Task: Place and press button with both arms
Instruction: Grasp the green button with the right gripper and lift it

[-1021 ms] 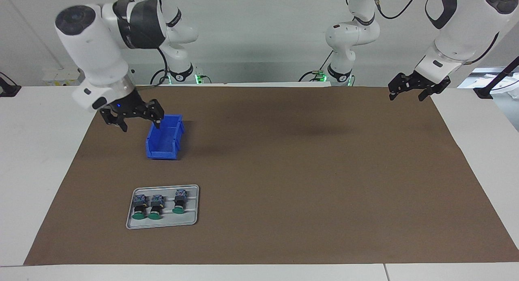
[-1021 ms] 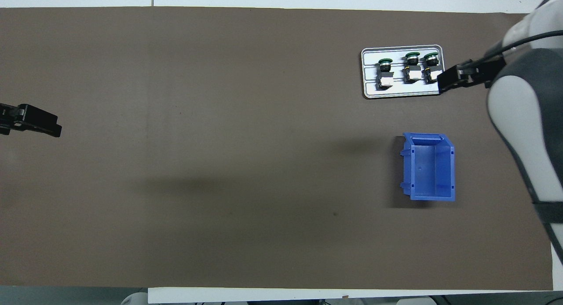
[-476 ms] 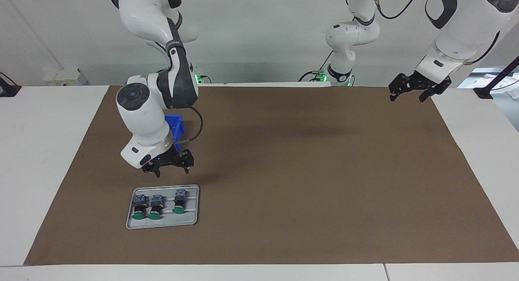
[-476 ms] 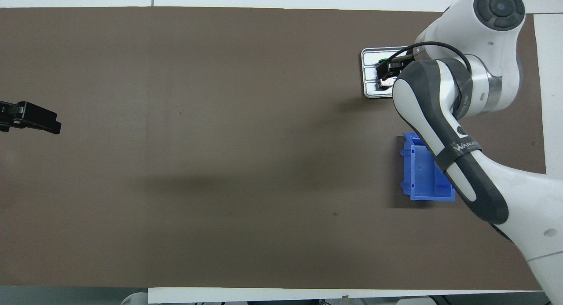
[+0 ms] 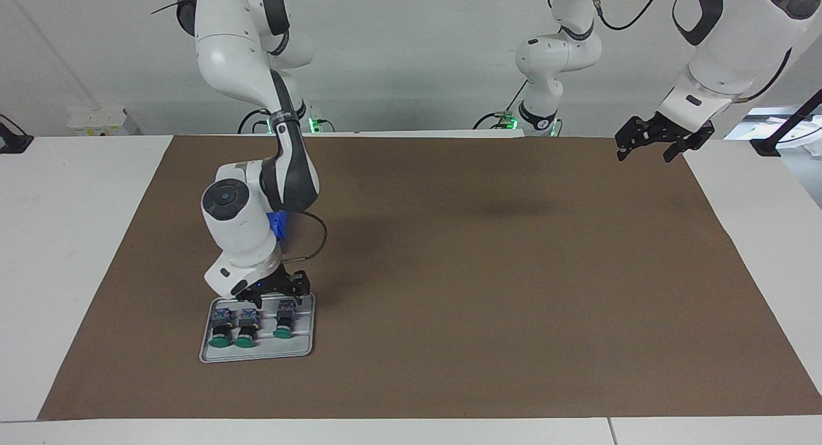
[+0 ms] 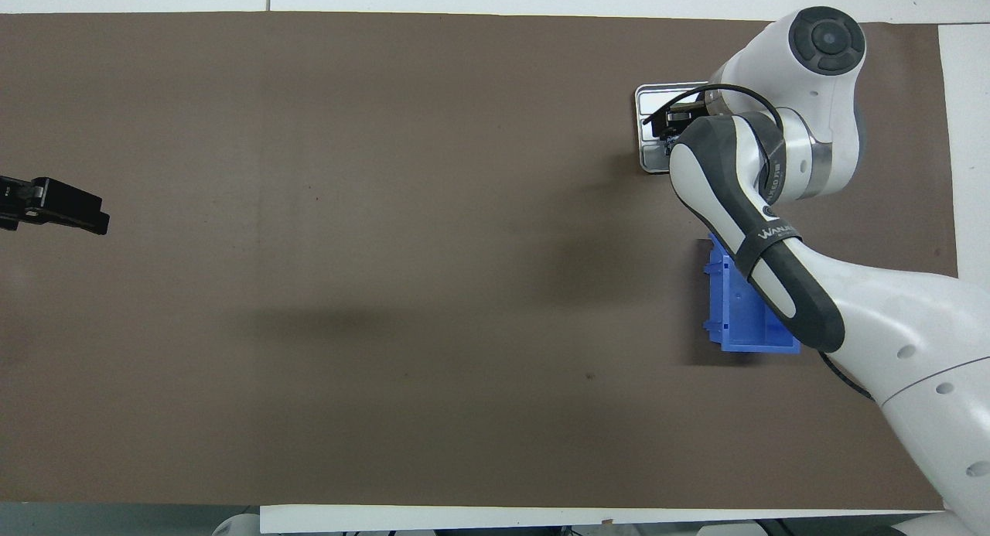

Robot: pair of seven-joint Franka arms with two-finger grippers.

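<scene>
The left gripper (image 5: 661, 142) hung in the air with its fingers spread wide and nothing between them, over the brown mat, about midway between its near and far edges, towards the left arm's end; that arm waited. Toward the right arm's end of the mat sat an open blue plastic bin (image 6: 735, 319), partly hidden under the white right arm (image 5: 247, 220). Farther from the robots, near the mat's corner at that same end, lay a flat grey metal tray (image 5: 302, 349) carrying three small push-buttons with round green caps, black necks and blue-grey block bases (image 5: 247, 326), lying on their sides in a row. The right gripper (image 5: 275, 291) stood low over the tray's nearer edge, just above the button bases, fingers apart and holding nothing; whether they touched a button could not be told.
</scene>
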